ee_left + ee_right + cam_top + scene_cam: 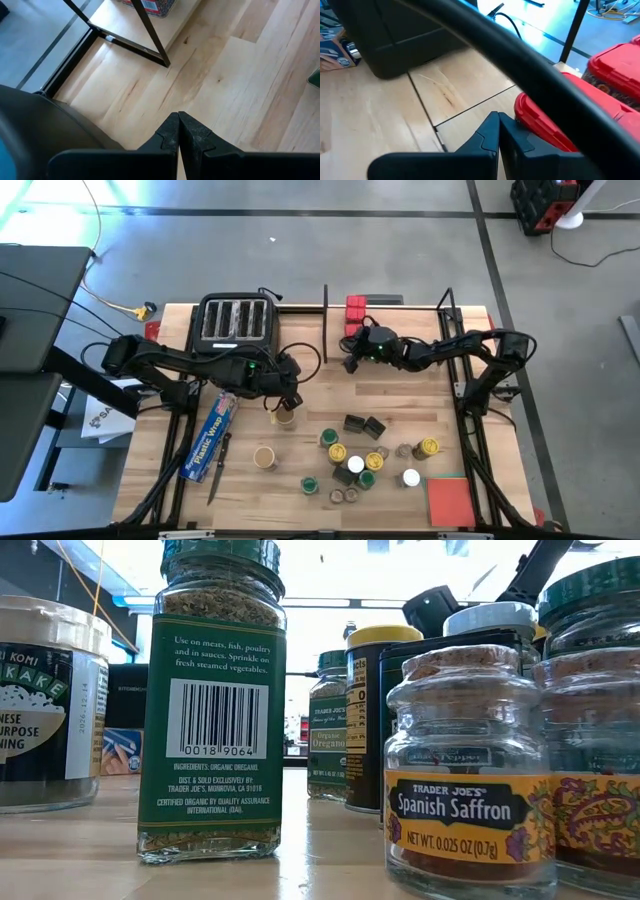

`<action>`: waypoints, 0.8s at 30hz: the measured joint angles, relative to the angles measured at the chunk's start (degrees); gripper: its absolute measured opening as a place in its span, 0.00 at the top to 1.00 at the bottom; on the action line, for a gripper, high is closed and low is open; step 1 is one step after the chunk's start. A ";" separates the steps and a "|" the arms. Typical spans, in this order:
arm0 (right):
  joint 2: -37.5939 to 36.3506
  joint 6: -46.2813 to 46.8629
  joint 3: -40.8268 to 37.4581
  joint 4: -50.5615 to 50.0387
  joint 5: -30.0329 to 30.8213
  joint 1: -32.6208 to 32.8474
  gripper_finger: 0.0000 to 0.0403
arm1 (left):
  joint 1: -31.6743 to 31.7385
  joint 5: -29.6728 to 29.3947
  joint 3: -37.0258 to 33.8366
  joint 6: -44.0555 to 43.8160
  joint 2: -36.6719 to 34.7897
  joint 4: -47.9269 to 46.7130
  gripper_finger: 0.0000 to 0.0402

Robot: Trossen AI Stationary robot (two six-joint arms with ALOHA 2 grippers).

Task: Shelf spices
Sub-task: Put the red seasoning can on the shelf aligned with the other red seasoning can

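Observation:
The spices stand in a cluster (370, 460) on the table's near right; the low view shows them close up, among them a green-labelled jar (212, 710) and a saffron jar (470, 770). Two red tins (354, 315) are at the left end of the shelf (325, 320). My right gripper (349, 363) (498, 130) is shut, low beside one red tin (540, 122). My left gripper (291, 402) (178, 130) is shut with nothing in it, above bare table just beyond a tan-lidded jar (284, 417). My right gripper's shut fingers (512, 140) lie close against the near lower edge (520, 112) of the red tin, slanting down from the table's right. Whether they touch the tin, I cannot tell. My left gripper touches nothing.
A black toaster (235, 320) stands at the far left. A blue plastic-wrap box (210, 438) and a dark knife (218, 475) lie near the left. A second tan-lidded jar (264, 457) stands alone. A red pad (450, 500) lies at the near right. A black cable crosses in front of my right wrist.

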 joint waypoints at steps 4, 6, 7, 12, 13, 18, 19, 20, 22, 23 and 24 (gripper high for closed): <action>0.00 -1.06 0.00 0.31 0.00 -0.92 1.00 | 0.00 0.00 0.00 -0.02 0.00 0.02 1.00; 0.00 -1.66 0.00 0.68 -0.15 -1.20 1.00 | 0.00 0.00 0.00 -0.02 0.00 0.02 1.00; -0.08 -1.87 0.00 0.95 -0.73 -1.35 1.00 | 0.00 0.00 0.00 0.00 0.00 0.02 1.00; -2.21 -4.33 0.02 1.51 -6.45 -0.34 1.00 | 0.00 0.01 0.02 -0.02 0.00 0.04 1.00; -3.36 -5.22 0.04 0.23 -7.51 0.17 1.00 | 0.00 0.00 0.02 -0.04 0.00 0.08 1.00; -12.51 -8.69 0.06 -13.07 -8.16 2.69 1.00 | -0.15 0.04 0.02 -0.09 0.02 0.10 1.00; -14.66 -8.79 0.07 -16.83 -8.14 2.82 1.00 | -0.19 0.04 0.02 -0.08 0.01 0.17 1.00; -16.71 -8.80 0.07 -20.76 -8.11 2.82 1.00 | -0.26 0.04 0.02 -0.07 0.01 0.35 1.00; -19.96 -8.46 0.09 -28.55 -7.76 1.99 1.00 | -0.33 0.04 0.02 -0.04 0.02 1.30 1.00; -21.04 -7.99 0.09 -31.91 -7.09 1.27 1.00 | -0.33 0.04 0.02 -0.04 0.02 1.66 1.00; -21.74 -7.18 0.09 -34.72 -6.06 0.48 1.00 | -0.33 0.04 0.02 -0.02 0.02 1.88 1.00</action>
